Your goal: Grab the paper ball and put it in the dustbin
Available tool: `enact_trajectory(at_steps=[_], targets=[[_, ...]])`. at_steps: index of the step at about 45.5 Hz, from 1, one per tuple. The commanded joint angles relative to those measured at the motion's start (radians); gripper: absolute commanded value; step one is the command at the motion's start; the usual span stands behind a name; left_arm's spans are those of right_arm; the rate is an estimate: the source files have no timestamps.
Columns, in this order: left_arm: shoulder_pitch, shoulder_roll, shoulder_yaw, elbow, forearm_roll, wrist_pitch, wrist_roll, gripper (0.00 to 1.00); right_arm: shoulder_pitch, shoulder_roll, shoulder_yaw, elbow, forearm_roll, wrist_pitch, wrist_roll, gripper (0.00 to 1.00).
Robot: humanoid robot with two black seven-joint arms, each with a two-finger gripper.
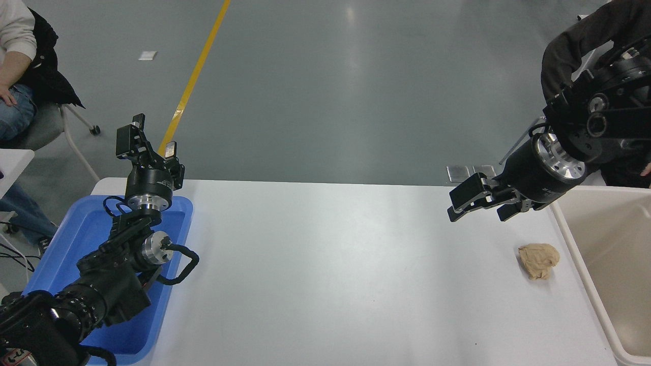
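Observation:
The tan paper ball (538, 260) lies on the white table (325, 274) near its right side, just left of the beige dustbin (608, 269). The dustbin stands at the right edge, cut off by the frame. My right gripper (475, 204) hangs open and empty above the table, up and to the left of the paper ball, with its fingers pointing mostly down. My left gripper (147, 137) is parked open above the far end of the blue tray at the left.
A shallow blue tray (61, 254) sits at the table's left under my left arm. A person in dark clothes (574, 46) stands behind my right arm at the top right. Another person (15, 76) sits at the top left.

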Motion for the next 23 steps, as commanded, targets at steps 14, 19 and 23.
enact_trajectory(at_steps=[14, 19, 23], targets=[[0.0, 0.0, 0.0, 0.0, 0.0, 0.0, 0.0, 1.0, -0.445, -0.149, 0.076, -0.509, -0.359, -0.09, 0.003, 1.0], [0.0, 0.0, 0.0, 0.0, 0.0, 0.0, 0.0, 1.0, -0.549, -0.146, 0.097, -0.636, -0.359, -0.091, 0.006, 1.0], [-0.001, 0.0, 0.0, 0.0, 0.0, 0.0, 0.0, 1.0, -0.627, -0.142, 0.1, -0.713, -0.359, -0.11, 0.008, 1.0]])
